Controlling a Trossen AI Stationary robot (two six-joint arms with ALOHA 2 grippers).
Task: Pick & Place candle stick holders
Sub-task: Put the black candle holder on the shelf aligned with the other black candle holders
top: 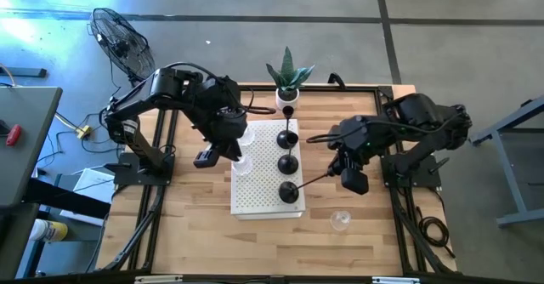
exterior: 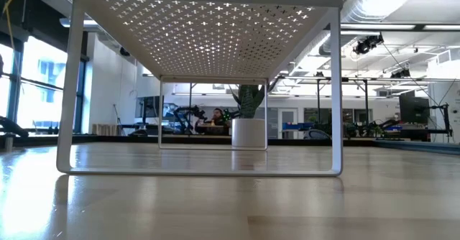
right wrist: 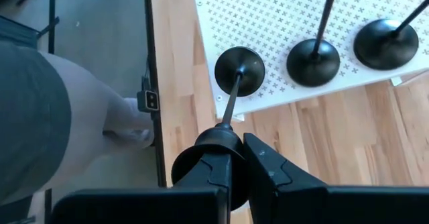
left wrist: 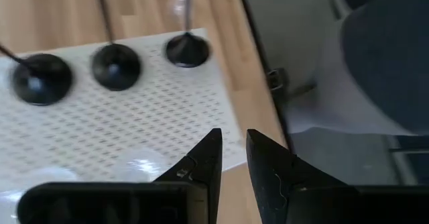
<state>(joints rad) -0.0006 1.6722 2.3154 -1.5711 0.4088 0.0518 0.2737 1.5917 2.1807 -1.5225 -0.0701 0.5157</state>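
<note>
Three black candle stick holders stand in a row on the white perforated stand (top: 255,190): far (top: 287,138), middle (top: 289,162) and near (top: 290,191). My right gripper (top: 333,172) is shut on the near one's top, and its stem slants toward the table's right. Two clear glass holders (top: 244,137) (top: 242,165) sit on the stand's left part, and a third (top: 341,220) sits on the table. My left gripper (left wrist: 233,147) hovers over the stand's left part beside the glasses. It is slightly open and empty. My right gripper pinches the top end (right wrist: 219,138) of the near holder's stem between its two fingers, coming down at a slant from the table's right side. The fingers partly hide the top cup. The holder leans toward the gripper, its round base (right wrist: 240,71) on the stand's near right corner.
A white pot with a green plant (top: 289,84) stands at the far edge behind the stand. The low view looks under the stand (exterior: 205,24) toward the pot (exterior: 249,132). Bare wooden table lies in front of the stand and to its right.
</note>
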